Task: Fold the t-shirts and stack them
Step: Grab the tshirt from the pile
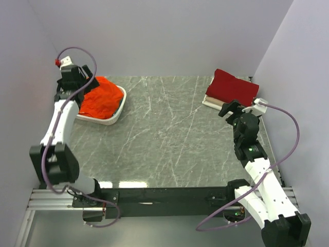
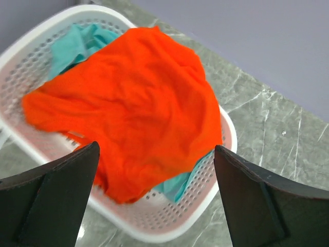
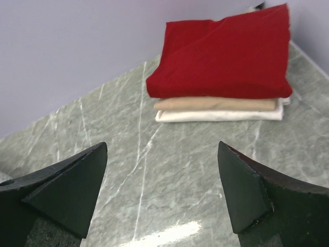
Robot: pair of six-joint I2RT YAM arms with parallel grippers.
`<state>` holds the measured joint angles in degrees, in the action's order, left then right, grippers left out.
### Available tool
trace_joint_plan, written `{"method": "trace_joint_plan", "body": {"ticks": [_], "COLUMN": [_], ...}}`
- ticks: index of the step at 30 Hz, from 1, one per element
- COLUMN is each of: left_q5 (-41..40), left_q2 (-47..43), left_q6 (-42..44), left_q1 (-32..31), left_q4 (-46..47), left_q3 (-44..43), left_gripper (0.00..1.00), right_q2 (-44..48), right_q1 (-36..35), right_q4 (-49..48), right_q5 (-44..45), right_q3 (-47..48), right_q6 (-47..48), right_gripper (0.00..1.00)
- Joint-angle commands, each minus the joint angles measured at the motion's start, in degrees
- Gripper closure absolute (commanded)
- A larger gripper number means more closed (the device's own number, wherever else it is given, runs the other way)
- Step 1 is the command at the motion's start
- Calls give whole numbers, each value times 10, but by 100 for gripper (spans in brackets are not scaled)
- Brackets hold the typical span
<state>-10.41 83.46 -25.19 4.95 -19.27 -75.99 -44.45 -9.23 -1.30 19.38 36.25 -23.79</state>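
Grey-green marbled stone forms the tabletop point(image 1: 164, 149), which is enclosed by pale lilac walls point(image 1: 164, 36).

The left gripper point(image 2: 155, 149) is seen with its dark fingers point(image 2: 56, 200) spread wide apart and nothing held between them. It is poised above the near rim of a white plastic lattice basket point(image 2: 169, 226), without contact. A bright orange cloth t-shirt point(image 2: 133, 103) lies crumpled directly beyond the fingers, heaped over most of the basket and draped across its far rim. A teal cloth t-shirt point(image 2: 77, 43) is partly covered by it; teal shows at the far end of the basket and again under the orange hem at the near edge. In the overhead view the basket is placed at the far left of the tabletop, close to the wall.

The right gripper point(image 3: 162, 146) is likewise fully spread and empty, held over bare stone and pointed towards a stack at the far right corner. A dark red cloth t-shirt point(image 3: 221, 56) lies folded on top of that stack. Beneath it a tan folded layer point(image 3: 216, 104) and a cream-white folded layer point(image 3: 221, 116) are seen; whether these belong to one garment or two cannot be told. The stack and the basket are well apart, with open stone between them.
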Motion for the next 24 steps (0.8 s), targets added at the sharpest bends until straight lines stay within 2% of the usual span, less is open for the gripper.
{"method": "trace_joint_plan", "body": {"ticks": [1,7,13,15,17,18,19,20,22,23,24], "left_q5": [76,138,105,87,77,73,67,66,69,71,69], "left_q2": [71,181,231,237,235,232,229,225,224,221,218], "left_q6": [-4,-30,-25,-27,-27,-27,-26,-23,-20,-18,-20], "left_q1": [8,2,-22,-23,-23,-25,-24,-24,-24,-24,-24], "left_q4": [-41,-71,-89,-96,-99,-98,-95,-93,-96,-98,-104], "left_q3": [-72,-101,-99,-102,-102,-101,-94,-90,-87,-87,-89], "left_gripper": [2,8,11,19,31,45,51,66,83,97,100], "right_q2": [-11,-33,-31,-28,-21,-19,-14,-11,-6,-4,-3], "right_q1": [-3,-3,-3,-3,-3,-3,-3,-3,-3,-3,-3], "right_q4": [-20,-7,1,8,9,9,9,20,24,27,28], "right_q5": [-25,-27,-20,-21,-20,-20,-21,-23,-27,-28,-29], "right_q3": [-1,9,7,8,8,7,4,0,-5,-9,-10], "right_q6": [-20,-29,-37,-39,-40,-41,-42,-43,-45,-48,-49], "right_gripper": [7,7,7,7,7,8,8,8,8,9,9]}}
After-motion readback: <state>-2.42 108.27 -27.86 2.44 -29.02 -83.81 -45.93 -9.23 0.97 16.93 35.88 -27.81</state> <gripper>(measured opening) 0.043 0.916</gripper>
